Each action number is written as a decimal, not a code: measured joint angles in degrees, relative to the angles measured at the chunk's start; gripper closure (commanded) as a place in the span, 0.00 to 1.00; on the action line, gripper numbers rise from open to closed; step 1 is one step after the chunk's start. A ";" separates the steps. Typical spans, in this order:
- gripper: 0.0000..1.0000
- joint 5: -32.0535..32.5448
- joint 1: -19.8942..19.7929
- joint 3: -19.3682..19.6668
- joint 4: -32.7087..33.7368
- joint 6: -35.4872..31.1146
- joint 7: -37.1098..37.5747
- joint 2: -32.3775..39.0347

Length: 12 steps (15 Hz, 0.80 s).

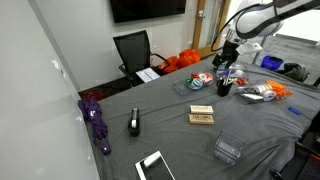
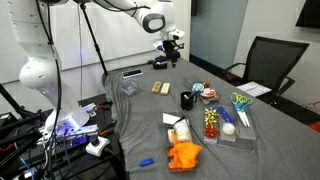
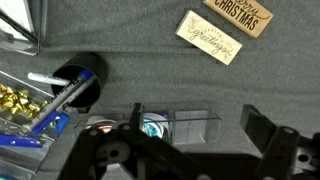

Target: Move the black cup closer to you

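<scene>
The black cup stands on the grey-covered table with pens sticking out of its top. It also shows in the other exterior view and at the left of the wrist view. My gripper hangs above the table near the cup, also seen in an exterior view. In the wrist view the gripper is open and empty. The cup lies off to the left of its fingers. A small clear box sits on the table below, between the fingers.
Two wooden greeting blocks lie near the cup, also seen in an exterior view. A black stapler-like object, another clear box, a purple item, a tray of supplies and an orange cloth are on the table. An office chair stands behind.
</scene>
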<state>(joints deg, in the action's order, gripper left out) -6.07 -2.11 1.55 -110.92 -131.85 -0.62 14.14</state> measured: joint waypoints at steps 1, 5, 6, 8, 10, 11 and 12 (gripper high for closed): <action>0.00 -0.22 -0.49 0.00 1.05 -0.01 -2.83 0.99; 0.00 -0.25 -1.78 0.00 3.32 -0.71 -8.25 3.12; 0.00 -0.24 -1.78 -0.01 3.41 -0.71 -8.34 3.14; 0.00 -0.24 -1.77 -0.04 3.51 -0.71 -8.35 3.14; 0.00 -0.23 -1.77 -0.04 3.51 -0.51 -8.34 3.15; 0.00 -0.24 -1.81 -0.05 3.48 -0.51 -8.35 3.25; 0.00 -0.24 -1.88 -0.04 3.46 -0.65 -8.35 3.53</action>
<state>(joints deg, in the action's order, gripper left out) -6.31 -3.99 1.51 -107.46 -132.49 -8.97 17.67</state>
